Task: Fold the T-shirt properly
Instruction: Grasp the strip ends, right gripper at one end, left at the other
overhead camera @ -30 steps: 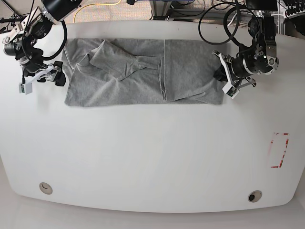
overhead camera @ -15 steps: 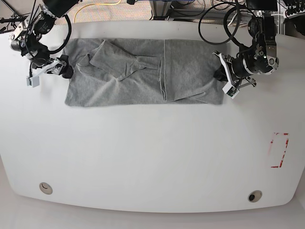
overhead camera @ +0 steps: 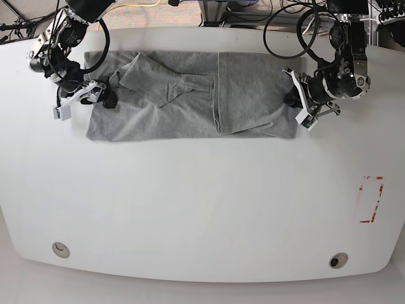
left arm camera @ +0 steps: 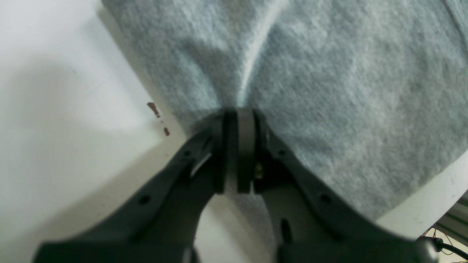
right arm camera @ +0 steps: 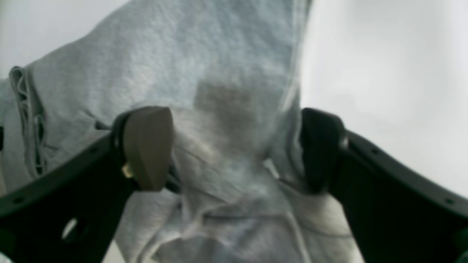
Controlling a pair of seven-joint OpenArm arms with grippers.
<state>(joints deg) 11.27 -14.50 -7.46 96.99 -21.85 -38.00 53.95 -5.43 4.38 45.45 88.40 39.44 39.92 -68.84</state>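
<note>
The light grey T-shirt [overhead camera: 190,95] lies folded into a wide band at the back of the white table [overhead camera: 202,202]; no lettering shows. My left gripper [overhead camera: 294,100], on the base view's right, is shut on the shirt's right edge. In the left wrist view its jaws [left arm camera: 237,117] pinch a pleat of the grey fabric [left arm camera: 329,73]. My right gripper [overhead camera: 104,99], on the base view's left, is at the shirt's left end. In the right wrist view it [right arm camera: 234,149] is open, and its fingers [right arm camera: 146,146] straddle bunched fabric [right arm camera: 219,73] without closing on it.
A red-outlined rectangle [overhead camera: 371,199] is marked on the table at the right. Two round holes [overhead camera: 61,249] [overhead camera: 338,260] sit near the front edge. Cables hang behind the far edge. Small brown specks [left arm camera: 153,107] mark the table beside the shirt.
My right gripper has moved right, from off the shirt's left side onto its left end. My left gripper and the shirt's right edge have stayed put.
</note>
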